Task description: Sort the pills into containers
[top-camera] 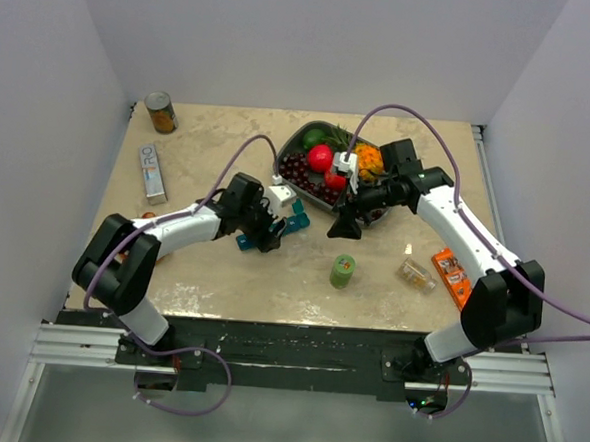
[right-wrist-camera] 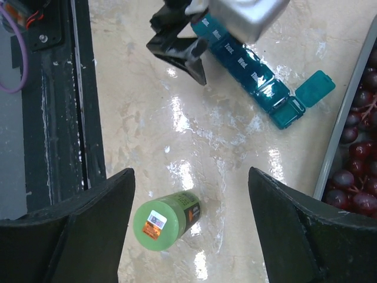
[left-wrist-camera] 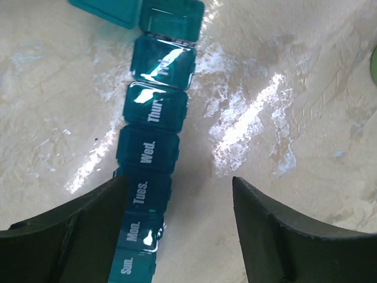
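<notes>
Nearest of all, the two arm bases sat on a black rail (top-camera: 287,346) at the front edge of the marble-patterned surface (top-camera: 231,292). Just beyond, toward the right, a small green bottle (top-camera: 343,271) rested alone, with a small clear vial (top-camera: 415,274) and an orange packet (top-camera: 452,277) further right.

The right arm (top-camera: 465,231) reached in over this group. The right jaws stood wide open and gripped nothing; in the wrist view the green bottle (right-wrist-camera: 168,221) showed in the gap between the two dark fingers (right-wrist-camera: 88,230), apart from both.

Left of centre lay the teal pill organizer (top-camera: 295,221), a strip of day-labelled compartments running diagonally. The left arm (top-camera: 179,229) hung over its near end and hid the middle of the strip from above. The left jaws were open too, holding nothing; the Sunday and Monday end of the pill organizer (left-wrist-camera: 156,112) ran under the gap, close by one finger (left-wrist-camera: 70,236), though contact could not be judged. The far end compartment had its lid (right-wrist-camera: 315,88) flipped open; the others looked shut.

Just beyond that open end sat the dark fruit tray (top-camera: 282,152), holding dark grapes (top-camera: 296,168), a red fruit (top-camera: 320,157) and an orange one (top-camera: 369,160); the right arm's wrist covered part of it. Far left lay a white and blue box (top-camera: 154,172), and behind it stood a can (top-camera: 161,113).
</notes>
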Action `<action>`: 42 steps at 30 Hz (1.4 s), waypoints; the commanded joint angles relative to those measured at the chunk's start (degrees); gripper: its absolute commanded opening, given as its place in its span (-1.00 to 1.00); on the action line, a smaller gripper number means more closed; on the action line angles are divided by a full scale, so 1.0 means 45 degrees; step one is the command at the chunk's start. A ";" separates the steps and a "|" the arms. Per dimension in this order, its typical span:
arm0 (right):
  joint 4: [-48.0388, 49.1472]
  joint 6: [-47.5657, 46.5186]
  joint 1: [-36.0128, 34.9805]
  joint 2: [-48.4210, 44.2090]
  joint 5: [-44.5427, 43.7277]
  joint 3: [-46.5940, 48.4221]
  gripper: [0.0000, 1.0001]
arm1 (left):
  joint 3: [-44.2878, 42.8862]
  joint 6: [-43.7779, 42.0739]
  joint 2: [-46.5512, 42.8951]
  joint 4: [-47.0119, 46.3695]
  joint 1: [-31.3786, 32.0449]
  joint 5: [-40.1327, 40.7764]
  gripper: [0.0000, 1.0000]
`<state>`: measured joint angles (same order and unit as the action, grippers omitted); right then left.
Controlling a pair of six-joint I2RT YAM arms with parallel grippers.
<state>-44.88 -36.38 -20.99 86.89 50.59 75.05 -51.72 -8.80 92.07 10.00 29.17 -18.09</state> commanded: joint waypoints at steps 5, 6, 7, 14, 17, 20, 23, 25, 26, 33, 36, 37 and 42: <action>0.0794 0.0331 0.0212 -0.0579 0.0731 -0.0485 0.65 | -0.0908 -0.1365 0.0848 -0.0092 0.0959 0.2690 0.41; 0.0833 0.0369 0.0251 -0.0598 0.0750 -0.0524 0.66 | -0.0889 -0.1404 0.0848 -0.0151 0.1018 0.2962 0.40; 0.0872 0.0389 0.0271 -0.0618 0.0731 -0.0583 0.66 | -0.0888 -0.1424 0.0829 -0.0229 0.1096 0.3042 0.39; 0.0950 0.0389 0.0310 -0.0677 0.0809 -0.0719 0.68 | -0.0635 -0.1774 0.0321 -0.0894 0.1174 0.3180 0.39; 0.0990 0.0409 0.0290 -0.0677 0.0809 -0.0778 0.68 | -0.0809 -0.2048 0.0728 -0.0603 0.1155 0.3218 0.36; 0.1009 0.0409 0.0310 -0.0715 0.0829 -0.0778 0.68 | -0.1103 -0.2282 0.1392 -0.0076 0.1155 0.3083 0.26; 0.1067 0.0428 0.0349 -0.0813 0.0809 -0.0876 0.68 | -0.1279 -0.2380 0.1824 0.0238 0.1155 0.3043 0.15; 0.1107 0.0448 0.0368 -0.0871 0.0809 -0.0954 0.70 | -0.1279 -0.2400 0.1844 0.0258 0.1155 0.3023 0.05; 0.1146 0.0467 0.0368 -0.0872 0.0809 -0.0974 0.70 | -0.1298 -0.2400 0.1863 0.0316 0.1155 0.2888 0.00; 0.1165 0.0448 0.0427 -0.0930 0.0789 -0.1032 0.70 | -0.0949 -0.1601 0.1455 0.0922 0.1174 0.2301 -0.60; 0.1243 0.0448 0.0427 -0.0950 0.0789 -0.1130 0.70 | -0.0090 -0.0606 0.0480 0.0923 0.1232 0.2301 -0.65; 0.1244 0.0448 0.0446 -0.0950 0.0789 -0.1149 0.70 | 0.0357 0.0015 -0.0084 0.0980 0.1272 0.2300 -0.67; 0.1224 0.0428 0.0446 -0.0813 0.0867 -0.1130 0.70 | 0.1200 0.0880 -0.1571 0.1256 0.1895 0.2262 -0.76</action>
<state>-40.64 -34.52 -19.42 84.97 52.25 70.00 -48.23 -9.61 90.76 14.92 35.24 -6.02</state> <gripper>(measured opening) 0.848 0.489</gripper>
